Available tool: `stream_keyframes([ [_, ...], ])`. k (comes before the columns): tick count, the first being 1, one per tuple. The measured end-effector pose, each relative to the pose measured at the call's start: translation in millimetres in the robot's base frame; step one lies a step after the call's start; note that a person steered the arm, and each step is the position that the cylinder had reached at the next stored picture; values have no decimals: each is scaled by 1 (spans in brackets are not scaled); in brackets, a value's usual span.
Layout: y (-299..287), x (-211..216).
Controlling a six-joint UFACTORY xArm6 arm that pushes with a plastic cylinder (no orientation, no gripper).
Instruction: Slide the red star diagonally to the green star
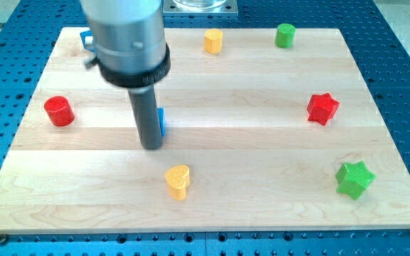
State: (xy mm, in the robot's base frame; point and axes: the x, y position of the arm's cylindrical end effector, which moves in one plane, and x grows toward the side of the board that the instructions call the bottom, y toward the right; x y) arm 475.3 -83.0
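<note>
The red star (323,108) lies near the view's right edge of the wooden board (262,192). The green star (354,179) lies below it and slightly to the right, near the board's lower right corner. My tip (151,146) rests on the board left of centre, far to the left of both stars. A blue block (161,121) is mostly hidden behind the rod, touching or very close to it.
A red cylinder (59,111) sits at the view's left. A yellow heart (178,180) lies just below and right of my tip. A yellow block (213,40) and a green cylinder (285,35) sit near the top edge. Another blue block (86,39) peeks out behind the arm at top left.
</note>
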Motion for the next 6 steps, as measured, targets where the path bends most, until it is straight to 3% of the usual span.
stream_keyframes([
  [1, 30, 28],
  [3, 246, -92],
  [4, 347, -91],
  [6, 219, -41],
])
